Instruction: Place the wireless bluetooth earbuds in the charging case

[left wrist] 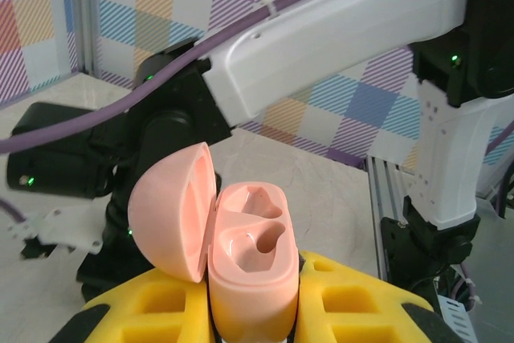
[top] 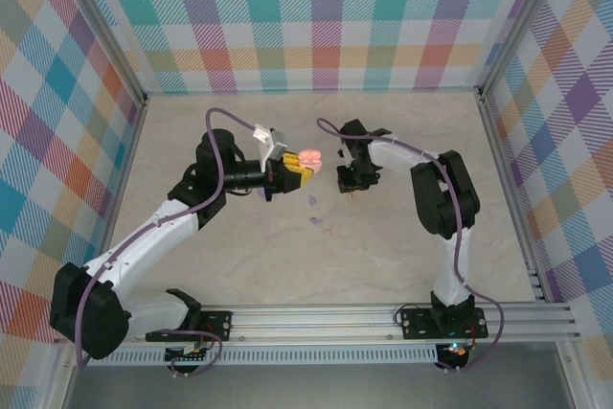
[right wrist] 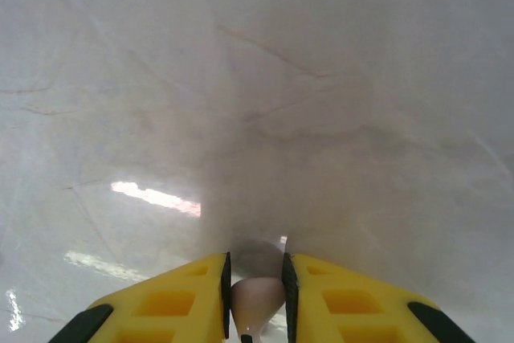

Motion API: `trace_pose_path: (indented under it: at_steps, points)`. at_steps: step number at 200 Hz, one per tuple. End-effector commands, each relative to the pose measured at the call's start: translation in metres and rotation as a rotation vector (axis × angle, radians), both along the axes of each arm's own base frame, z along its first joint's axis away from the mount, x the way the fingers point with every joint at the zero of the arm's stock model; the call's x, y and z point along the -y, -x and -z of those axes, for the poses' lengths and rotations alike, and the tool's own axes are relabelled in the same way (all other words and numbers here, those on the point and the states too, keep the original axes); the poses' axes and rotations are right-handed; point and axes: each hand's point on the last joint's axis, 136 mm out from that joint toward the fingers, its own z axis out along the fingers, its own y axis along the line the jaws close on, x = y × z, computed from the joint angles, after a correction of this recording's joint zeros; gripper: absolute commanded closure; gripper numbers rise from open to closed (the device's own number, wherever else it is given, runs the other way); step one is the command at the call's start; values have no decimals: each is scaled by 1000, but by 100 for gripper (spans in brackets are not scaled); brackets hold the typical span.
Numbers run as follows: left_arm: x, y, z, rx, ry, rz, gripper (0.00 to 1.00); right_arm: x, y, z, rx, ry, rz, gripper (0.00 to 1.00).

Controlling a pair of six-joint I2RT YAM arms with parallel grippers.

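**A:** Where's the bud?

**B:** A pale pink earbud (right wrist: 257,303) is pinched in the right claw (right wrist: 255,272), its stem seemingly pointing back toward the wrist. The left claw (left wrist: 253,315) is clamped on the open pink charging case (left wrist: 249,259), and both wells are empty.

**A:** Which way from there?

**B:** The case is well above the right claw and to its left. Its wells are stacked along the left claw's fingers. No legible writing anywhere.
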Motion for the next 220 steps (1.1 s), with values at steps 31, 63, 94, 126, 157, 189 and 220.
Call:
trace_pose_path:
  at_steps: [31, 63, 94, 126, 157, 189, 220]
  points:
    - [6, -22, 29, -84, -41, -83, 84, 15, -1, -18, 7, -187, 148, 74]
    - [9, -37, 41, -118, -33, -123, 84, 19, -3, -38, 42, -335, 204, 74]
    - [11, -47, 48, -128, -5, -156, 84, 20, -3, -61, 82, -448, 238, 74]
    - [12, -52, 55, -126, 2, -171, 84, 14, 1, -88, 127, -543, 228, 74]
    - [12, -54, 61, -124, 2, -173, 84, 8, 7, -119, 187, -623, 198, 73]
    - [13, -56, 64, -117, 5, -179, 84, 4, 13, -155, 263, -695, 156, 72]
    - [13, -58, 66, -110, 6, -184, 84, 0, 22, -189, 323, -770, 120, 72]
